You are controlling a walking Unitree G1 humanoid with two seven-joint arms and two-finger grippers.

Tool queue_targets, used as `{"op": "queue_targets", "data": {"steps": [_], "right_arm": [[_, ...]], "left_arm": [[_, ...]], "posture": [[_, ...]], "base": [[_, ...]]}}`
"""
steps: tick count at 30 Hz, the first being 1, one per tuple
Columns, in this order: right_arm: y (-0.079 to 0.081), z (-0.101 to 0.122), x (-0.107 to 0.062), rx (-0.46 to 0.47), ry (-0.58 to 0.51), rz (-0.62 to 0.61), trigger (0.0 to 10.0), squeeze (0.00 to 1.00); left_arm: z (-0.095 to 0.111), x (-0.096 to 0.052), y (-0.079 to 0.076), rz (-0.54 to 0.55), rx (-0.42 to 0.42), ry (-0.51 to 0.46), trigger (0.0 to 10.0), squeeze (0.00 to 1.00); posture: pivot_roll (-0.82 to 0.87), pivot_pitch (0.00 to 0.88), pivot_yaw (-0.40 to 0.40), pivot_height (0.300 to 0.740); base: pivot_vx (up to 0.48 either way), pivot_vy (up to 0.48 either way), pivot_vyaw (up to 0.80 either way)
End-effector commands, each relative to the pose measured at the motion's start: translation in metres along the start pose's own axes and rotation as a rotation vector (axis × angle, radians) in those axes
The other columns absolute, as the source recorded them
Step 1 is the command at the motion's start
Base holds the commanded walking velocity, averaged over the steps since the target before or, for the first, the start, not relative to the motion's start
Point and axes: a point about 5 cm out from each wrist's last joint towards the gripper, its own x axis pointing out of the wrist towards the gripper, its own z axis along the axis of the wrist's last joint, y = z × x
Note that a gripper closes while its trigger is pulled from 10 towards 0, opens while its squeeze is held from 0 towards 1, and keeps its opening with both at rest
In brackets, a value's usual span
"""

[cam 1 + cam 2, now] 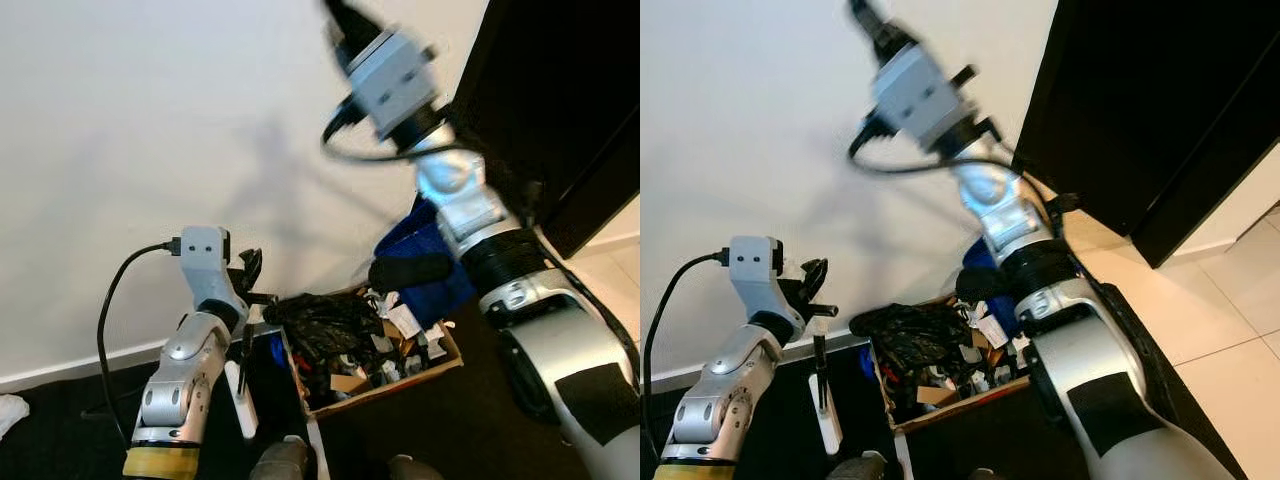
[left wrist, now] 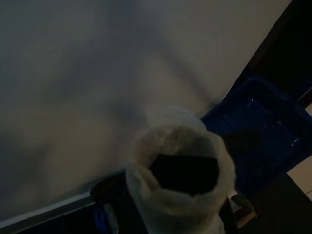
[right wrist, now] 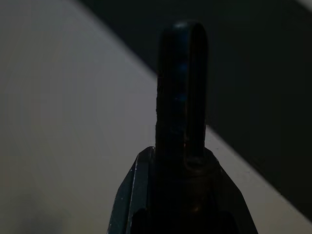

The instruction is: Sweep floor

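Cardboard box (image 1: pixel 440 368) of clutter on dark floor by white wall; left gripper (image 1: pixel 250 272) beside it, closed on a white handle (image 1: pixel 245 395); right gripper raised high, finger spread indiscernible; blue dustpan (image 1: pixel 420 250) behind box

wall (image 1: pixel 150 150): matt painted | box (image 1: pixel 452 352): cardboard | bag (image 1: pixel 315 315): glossy plastic

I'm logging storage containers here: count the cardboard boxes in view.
1. An open brown cardboard box stuffed with clutter and a black plastic bag sits on the dark floor by the white wall, between the robot's arms. Others may be hidden.
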Motion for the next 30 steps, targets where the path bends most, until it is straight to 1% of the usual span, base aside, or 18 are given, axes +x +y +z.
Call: {"op": "queue_targets", "data": {"steps": [1,2,5,7,11,13,14,15,16,18,20,21,23,24,25,27,28,30], "right_arm": [[0.006,0.023,0.007,-0.107,-0.163,0.092,10.0,0.00],[0.006,0.023,0.007,-0.107,-0.163,0.092,10.0,0.00],[0.019,0.025,0.004,-0.110,-0.203,0.131,10.0,0.00],[0.024,0.026,0.003,-0.097,-0.221,0.138,10.0,0.00],[0.020,0.024,0.003,-0.082,-0.209,0.106,10.0,0.00],[-0.006,0.012,-0.003,-0.040,-0.130,-0.036,10.0,0.00],[-0.023,0.005,-0.010,-0.005,-0.081,-0.131,10.0,0.00],[-0.023,0.005,-0.010,-0.005,-0.081,-0.131,10.0,0.00],[-0.038,-0.002,-0.018,0.024,-0.041,-0.215,10.0,0.00],[-0.056,-0.010,-0.034,0.061,0.004,-0.326,10.0,0.00],[-0.070,-0.015,-0.049,0.137,0.040,-0.433,10.0,0.00],[-0.077,-0.018,-0.060,0.212,0.057,-0.508,10.0,0.00],[-0.081,-0.019,-0.067,0.271,0.063,-0.559,10.0,0.00],[-0.082,-0.021,-0.075,0.356,0.072,-0.621,10.0,0.00],[-0.080,-0.025,-0.090,0.494,0.093,-0.721,10.0,0.00],[-0.080,-0.025,-0.090,0.494,0.093,-0.721,10.0,0.00],[-0.078,-0.026,-0.100,0.578,0.100,-0.783,10.0,0.00],[-0.078,-0.026,-0.100,0.578,0.100,-0.783,10.0,0.00]], "left_arm": [[0.003,0.001,-0.004,-0.003,0.008,-0.021,10.0,0.00],[0.003,0.001,-0.004,-0.003,0.008,-0.021,10.0,0.00],[0.004,0.001,-0.005,-0.007,0.007,-0.022,10.0,0.00],[0.003,0.002,-0.006,-0.017,0.009,-0.021,10.0,0.00],[0.004,0.003,-0.007,-0.020,0.009,-0.022,10.0,0.00],[0.004,0.003,-0.007,-0.023,0.008,-0.024,10.0,0.00],[0.004,0.003,-0.008,-0.026,0.008,-0.023,10.0,0.00],[0.004,0.003,-0.008,-0.026,0.008,-0.023,10.0,0.00],[0.004,0.003,-0.008,-0.030,0.009,-0.018,10.0,0.00],[0.002,0.003,-0.009,-0.040,0.012,-0.007,10.0,0.00],[0.000,0.004,-0.011,-0.055,0.014,0.003,10.0,0.00],[0.000,0.006,-0.012,-0.067,0.019,0.007,10.0,0.00],[0.000,0.007,-0.013,-0.076,0.025,0.008,10.0,0.00],[0.000,0.008,-0.014,-0.082,0.029,0.013,10.0,0.00],[-0.002,0.011,-0.014,-0.089,0.043,0.027,10.0,0.00],[-0.002,0.011,-0.014,-0.089,0.043,0.027,10.0,0.00],[-0.002,0.012,-0.015,-0.093,0.048,0.033,10.0,0.00],[-0.002,0.012,-0.015,-0.093,0.048,0.033,10.0,0.00]], "posture": [[0.21,0.060,-0.053,0.740],[0.21,0.060,-0.053,0.740],[0.20,0.059,-0.046,0.740],[0.20,0.057,-0.046,0.740],[0.20,0.056,-0.045,0.740],[0.20,0.057,-0.038,0.740],[0.20,0.059,-0.032,0.740],[0.20,0.059,-0.032,0.740],[0.19,0.059,-0.029,0.740],[0.19,0.060,-0.020,0.740],[0.17,0.062,-0.010,0.740],[0.16,0.064,0.002,0.740],[0.16,0.065,0.004,0.740],[0.15,0.068,0.014,0.740],[0.14,0.073,0.021,0.740],[0.14,0.073,0.021,0.740],[0.14,0.076,0.028,0.740],[0.14,0.076,0.028,0.740]], "base": [[0.000,0.000,0.00],[0.000,0.000,0.00],[0.000,0.000,0.00],[0.000,0.000,0.00],[0.000,0.000,0.00],[0.000,0.000,0.00],[0.000,0.000,0.00],[0.000,0.000,0.00],[0.000,0.000,0.00],[0.000,0.000,0.00],[0.000,0.000,0.00],[0.000,0.000,0.00],[0.000,0.000,0.00],[0.000,0.000,0.00],[0.000,0.000,0.00],[0.000,0.000,0.00],[0.000,0.000,0.00],[0.000,0.000,0.00]]}}
